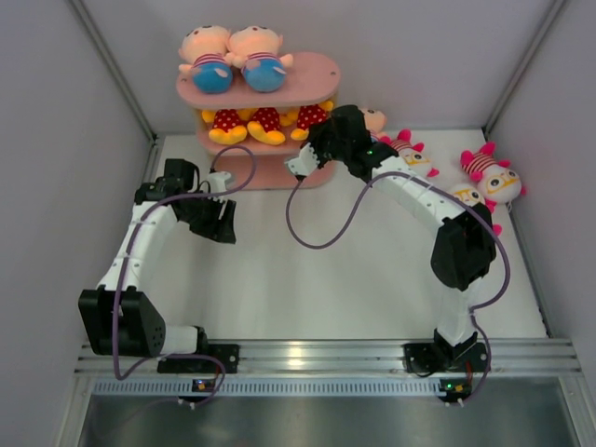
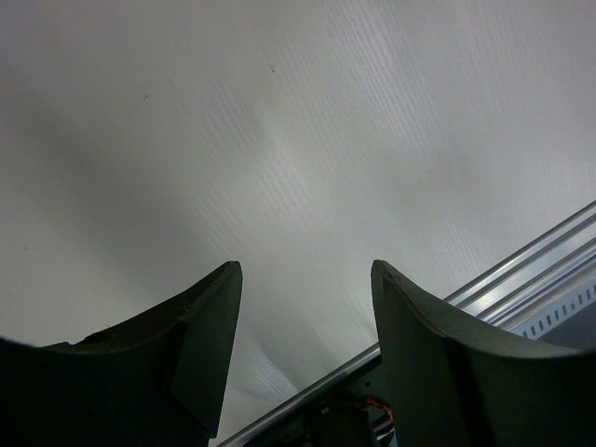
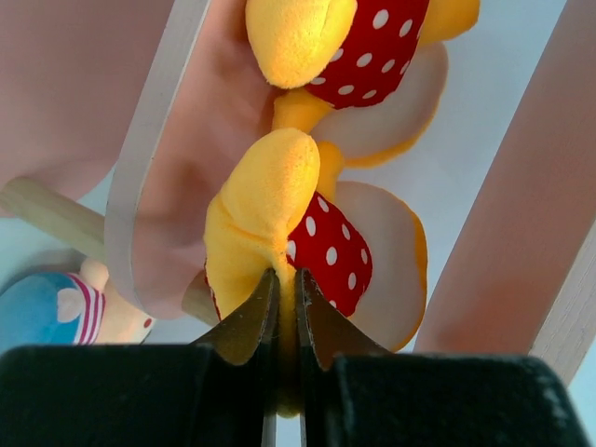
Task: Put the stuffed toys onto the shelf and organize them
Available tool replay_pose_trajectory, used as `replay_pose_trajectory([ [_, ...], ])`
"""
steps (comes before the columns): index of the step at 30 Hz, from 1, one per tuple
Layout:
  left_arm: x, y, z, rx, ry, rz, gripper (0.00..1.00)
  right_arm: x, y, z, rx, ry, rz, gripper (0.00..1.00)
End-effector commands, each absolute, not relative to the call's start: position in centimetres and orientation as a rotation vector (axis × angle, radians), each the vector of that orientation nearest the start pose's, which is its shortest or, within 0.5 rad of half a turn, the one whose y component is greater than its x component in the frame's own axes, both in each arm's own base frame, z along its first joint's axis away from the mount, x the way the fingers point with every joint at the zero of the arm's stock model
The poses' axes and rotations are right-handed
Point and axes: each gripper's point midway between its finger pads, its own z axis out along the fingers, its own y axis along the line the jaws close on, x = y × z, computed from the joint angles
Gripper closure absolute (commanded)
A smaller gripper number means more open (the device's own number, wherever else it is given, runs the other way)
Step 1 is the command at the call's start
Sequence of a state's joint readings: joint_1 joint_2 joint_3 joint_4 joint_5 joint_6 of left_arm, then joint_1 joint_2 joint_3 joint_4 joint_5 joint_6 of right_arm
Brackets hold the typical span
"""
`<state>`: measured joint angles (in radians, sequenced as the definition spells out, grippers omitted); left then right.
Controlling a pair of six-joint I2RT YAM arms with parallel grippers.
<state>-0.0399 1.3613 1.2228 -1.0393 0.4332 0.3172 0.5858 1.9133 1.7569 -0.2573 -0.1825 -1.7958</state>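
Observation:
The pink shelf (image 1: 321, 76) stands at the back. Two peach-headed dolls in blue pants (image 1: 210, 63) lie on its top board. Yellow-orange toys with red dotted bodies (image 1: 247, 124) sit on the middle tier. My right gripper (image 1: 318, 130) is at the right end of that tier, shut on a yellow limb of the rightmost dotted toy (image 3: 349, 256); the right gripper (image 3: 287, 279) shows thin plush pinched between its fingers. A second dotted toy (image 3: 368, 42) lies just beyond. Three white-faced, pink-tufted toys (image 1: 492, 174) lie on the table at right. My left gripper (image 1: 223, 228) is open and empty.
Another peach-headed doll (image 1: 374, 119) lies on the table behind my right arm. A blue-pants doll (image 3: 56, 312) and a wooden post (image 3: 42, 212) show in the right wrist view. My left gripper (image 2: 305, 279) looks at bare table and the aluminium rail (image 2: 531, 265).

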Motion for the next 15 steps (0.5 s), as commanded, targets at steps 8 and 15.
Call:
replay_pose_trajectory([
  [8,26.7,-7.3,17.4,0.610,2.525,-0.504,0.37,51.0,31.5,32.6,-1.790,0.646,-0.599,0.73],
  [15,26.7,-7.2,17.4,0.610,2.522,-0.500,0.37,48.1,31.8,33.4,-1.789,0.646,-0.415,0.88],
])
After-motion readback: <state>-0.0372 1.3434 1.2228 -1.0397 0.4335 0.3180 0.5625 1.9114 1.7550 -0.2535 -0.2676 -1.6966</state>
